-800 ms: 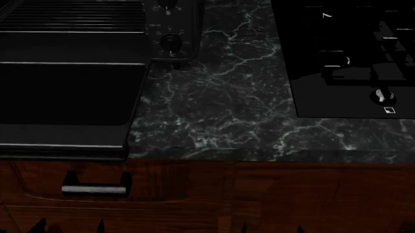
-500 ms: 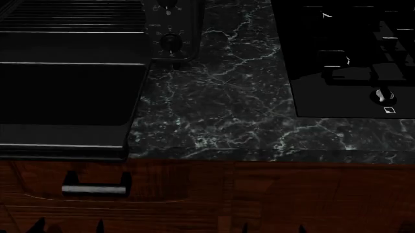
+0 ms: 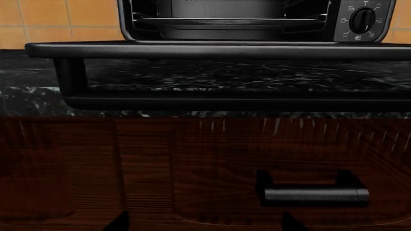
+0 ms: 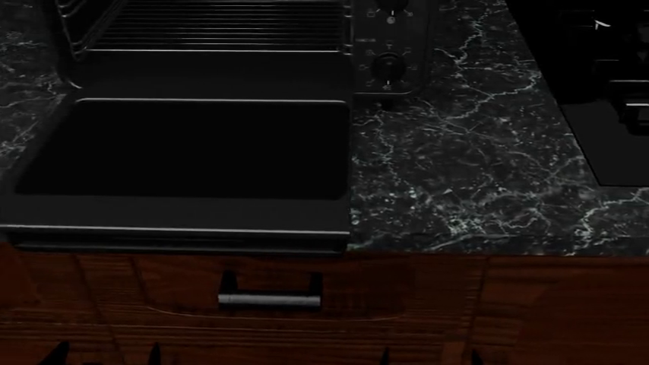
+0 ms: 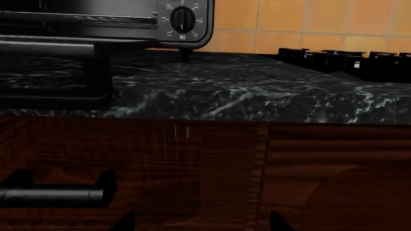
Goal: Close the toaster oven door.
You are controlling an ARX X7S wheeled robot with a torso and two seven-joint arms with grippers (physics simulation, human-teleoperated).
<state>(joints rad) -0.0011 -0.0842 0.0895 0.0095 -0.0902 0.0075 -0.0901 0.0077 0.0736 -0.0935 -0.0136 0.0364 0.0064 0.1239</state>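
Observation:
The black toaster oven (image 4: pixel 223 38) stands at the back of the counter, with silver wire racks inside and a knob panel (image 4: pixel 390 46) on its right side. Its door (image 4: pixel 193 160) lies open and flat, and the bar handle (image 4: pixel 172 245) overhangs the counter's front edge. In the left wrist view the door (image 3: pixel 218 50) shows edge-on above its handle (image 3: pixel 231 102). My left gripper (image 4: pixel 105 356) (image 3: pixel 202 226) is open and empty, low in front of the drawer below the door. My right gripper (image 4: pixel 428 357) (image 5: pixel 200 225) is open and empty, further right.
The dark marble counter (image 4: pixel 457 175) has a black stovetop (image 4: pixel 609 99) at the right. Below are reddish wooden drawer fronts (image 4: pixel 527 304) with a silver handle (image 4: pixel 269 300), which also shows in the left wrist view (image 3: pixel 314 194) and the right wrist view (image 5: pixel 51 195). An orange tiled wall (image 5: pixel 308 24) stands behind.
The head view has shifted left: the toaster oven, door and drawer handle now sit further right in the picture, and more of the door shows. The stovetop is mostly out of frame.

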